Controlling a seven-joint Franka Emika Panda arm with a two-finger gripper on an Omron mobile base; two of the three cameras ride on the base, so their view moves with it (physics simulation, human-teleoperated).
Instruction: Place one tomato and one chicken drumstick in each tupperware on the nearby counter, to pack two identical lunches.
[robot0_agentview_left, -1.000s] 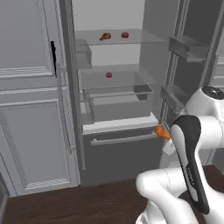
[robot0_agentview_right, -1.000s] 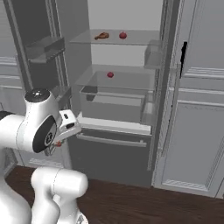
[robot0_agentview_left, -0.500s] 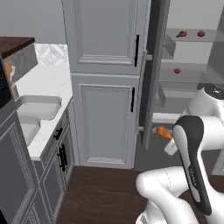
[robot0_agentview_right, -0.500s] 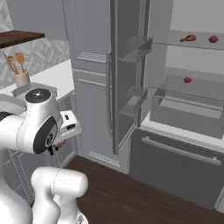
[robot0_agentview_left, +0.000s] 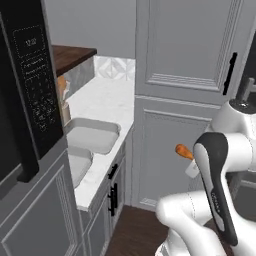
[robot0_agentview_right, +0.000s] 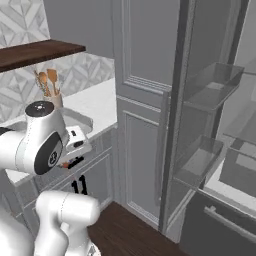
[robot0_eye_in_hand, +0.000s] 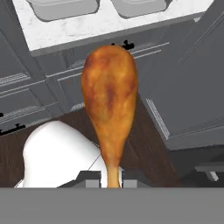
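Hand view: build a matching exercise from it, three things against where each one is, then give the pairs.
Things:
1. drumstick
2. trays
3. counter

Places:
A. side by side on the marble top
B. above grey cabinet fronts with black handles
C. thin end clamped in the pincer

Pairs: 1-C, 2-A, 3-B

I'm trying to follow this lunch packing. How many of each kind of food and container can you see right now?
Chicken drumstick: 1, held in the shut tool
Tupperware: 2, side by side on the counter, one farther along it, one nearer
Tomatoes: 0
Total: 3
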